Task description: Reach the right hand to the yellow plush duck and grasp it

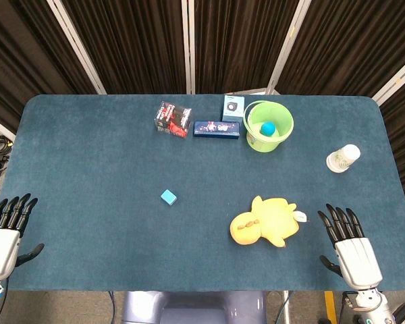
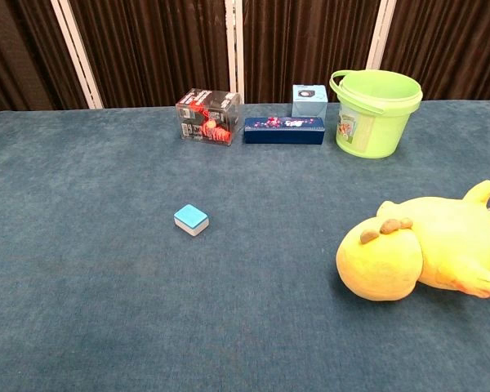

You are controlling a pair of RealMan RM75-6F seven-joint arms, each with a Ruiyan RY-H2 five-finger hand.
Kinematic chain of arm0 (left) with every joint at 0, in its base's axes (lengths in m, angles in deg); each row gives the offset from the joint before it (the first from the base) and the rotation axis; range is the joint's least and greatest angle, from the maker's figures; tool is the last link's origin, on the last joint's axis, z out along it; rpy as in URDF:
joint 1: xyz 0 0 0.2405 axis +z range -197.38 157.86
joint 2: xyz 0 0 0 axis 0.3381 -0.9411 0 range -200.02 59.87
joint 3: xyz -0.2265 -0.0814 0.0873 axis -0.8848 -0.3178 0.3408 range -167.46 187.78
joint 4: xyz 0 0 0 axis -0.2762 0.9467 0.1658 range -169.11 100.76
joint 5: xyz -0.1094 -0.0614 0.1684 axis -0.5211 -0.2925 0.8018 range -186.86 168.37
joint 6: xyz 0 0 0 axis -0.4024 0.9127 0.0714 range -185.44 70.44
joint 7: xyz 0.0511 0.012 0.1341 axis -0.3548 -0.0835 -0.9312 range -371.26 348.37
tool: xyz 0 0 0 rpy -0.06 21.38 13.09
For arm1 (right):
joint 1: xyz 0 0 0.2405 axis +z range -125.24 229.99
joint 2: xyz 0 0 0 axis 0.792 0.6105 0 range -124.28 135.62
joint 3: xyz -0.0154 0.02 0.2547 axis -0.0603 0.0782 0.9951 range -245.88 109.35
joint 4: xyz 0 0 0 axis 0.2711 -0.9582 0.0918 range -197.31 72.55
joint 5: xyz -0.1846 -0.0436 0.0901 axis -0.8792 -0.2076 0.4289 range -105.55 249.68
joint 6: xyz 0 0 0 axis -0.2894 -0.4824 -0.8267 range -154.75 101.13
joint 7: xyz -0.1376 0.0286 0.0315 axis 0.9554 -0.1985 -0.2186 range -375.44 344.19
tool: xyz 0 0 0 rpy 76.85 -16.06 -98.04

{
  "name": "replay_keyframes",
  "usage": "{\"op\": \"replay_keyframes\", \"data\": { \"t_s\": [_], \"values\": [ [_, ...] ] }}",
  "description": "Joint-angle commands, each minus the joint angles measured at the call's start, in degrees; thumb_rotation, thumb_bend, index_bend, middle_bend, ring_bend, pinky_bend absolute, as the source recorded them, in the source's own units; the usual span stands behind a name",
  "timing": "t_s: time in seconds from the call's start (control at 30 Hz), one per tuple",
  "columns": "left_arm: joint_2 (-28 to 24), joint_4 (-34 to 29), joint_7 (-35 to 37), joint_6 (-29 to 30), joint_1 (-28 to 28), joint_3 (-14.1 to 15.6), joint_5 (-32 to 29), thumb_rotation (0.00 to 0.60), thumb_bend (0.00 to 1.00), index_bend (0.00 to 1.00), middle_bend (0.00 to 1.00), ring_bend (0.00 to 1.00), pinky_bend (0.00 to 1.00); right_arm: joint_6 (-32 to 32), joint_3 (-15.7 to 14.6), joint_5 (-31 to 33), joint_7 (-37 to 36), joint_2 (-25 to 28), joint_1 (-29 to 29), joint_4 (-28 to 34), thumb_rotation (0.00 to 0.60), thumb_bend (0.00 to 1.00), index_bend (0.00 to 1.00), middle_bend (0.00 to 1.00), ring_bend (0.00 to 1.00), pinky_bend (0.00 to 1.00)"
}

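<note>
Nearest of all, the two hands hover above the near edge of the blue tabletop point(image 1: 108, 243), seen only in the head view: the left hand point(image 1: 5, 236) at the near left corner and the right hand point(image 1: 347, 246) at the near right, each palm-down with its fingers point(image 1: 337, 219) stretched forward and spread apart, thumb out to the side, holding nothing. Just left of the right hand, apart from it, lies the yellow plush duck point(image 1: 266, 223) point(image 2: 429, 249) on its side, its round head toward the near left and its body running back toward the right; a small white tag point(image 1: 301, 216) sticks out of its right side toward the hand. Further left, near the middle of the tabletop, sits a small light-blue block point(image 1: 168, 196) point(image 2: 191, 219), well apart from everything else. On the right side, farther back than the duck, a white paper cup point(image 1: 343, 158) stands upside down. Along the far edge stands a row of things: a clear box with red and black contents point(image 1: 172, 119) point(image 2: 208, 116), a long dark-blue box point(image 1: 217, 129) point(image 2: 284, 130) just right of it, a small pale-blue box point(image 1: 233, 108) point(image 2: 309, 100) behind that, and a green bucket point(image 1: 253, 111) point(image 2: 374, 114) at the right end with a blue ball point(image 1: 268, 128) inside. Dark curtains point(image 1: 142, 40) hang behind the tabletop.
</note>
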Motion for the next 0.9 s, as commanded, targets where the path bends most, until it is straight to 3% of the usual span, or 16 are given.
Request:
{"op": "replay_keyframes", "data": {
  "t_s": [0.03, 0.9],
  "values": [
    [-0.07, -0.1, -0.06, 0.25, 0.09, 0.06, 0.21, 0.6, 0.14, 0.0, 0.0, 0.0, 0.0, -0.12, -0.11, -0.2, 0.03, -0.03, -0.05, -0.03, 0.6, 0.27, 0.0, 0.0, 0.0, 0.0],
    [-0.13, -0.49, -0.35, 0.6, 0.27, 0.14, 0.45, 0.6, 0.15, 0.0, 0.0, 0.0, 0.0, -0.1, -0.31, -0.6, -0.92, 0.09, 0.1, -0.3, 0.6, 0.28, 0.0, 0.0, 0.0, 0.0]
  ]
}}
